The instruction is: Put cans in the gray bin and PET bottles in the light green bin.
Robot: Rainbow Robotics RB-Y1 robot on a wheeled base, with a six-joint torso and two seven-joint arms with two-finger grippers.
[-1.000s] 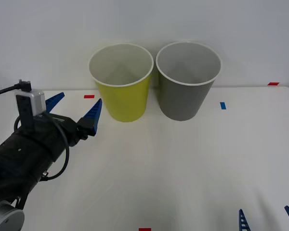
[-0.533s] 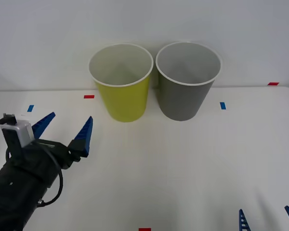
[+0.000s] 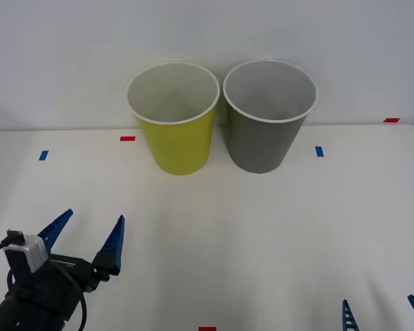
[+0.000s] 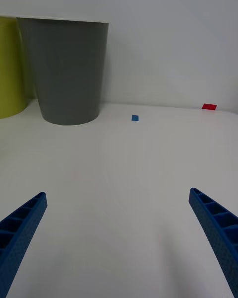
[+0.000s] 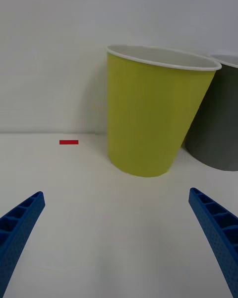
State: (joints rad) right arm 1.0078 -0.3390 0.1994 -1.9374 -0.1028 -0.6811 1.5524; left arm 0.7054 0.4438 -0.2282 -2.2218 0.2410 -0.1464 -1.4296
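Two bins are parked side by side at the back of the white table (image 3: 262,234), right up against the wall. The green bin (image 3: 175,121) is on the left and the gray bin (image 3: 268,118) on the right, rims nearly touching, both upright. The pale insides can be seen from the front camera, and nothing can be made out in either of them from that angle.

The left gripper (image 3: 87,233) is held low at the near left corner of the table, well apart from the bins, with its blue fingers spread wide and nothing between them. In the left wrist view the green bin is seen straight ahead, with a sliver of the gray bin beside it.

The right gripper (image 3: 383,314) is tucked at the near right edge, just its blue fingertips (image 3: 346,316) poking into the front view. The fingers are spread wide there too, nothing gripped. The gray bin is seen ahead of it in the right wrist view.

A few tape marks are stuck on the table: a red one (image 3: 127,138) and a blue one (image 3: 43,155) on the left, a blue one (image 3: 319,151) near the gray bin, and a red one (image 3: 391,120) far right.
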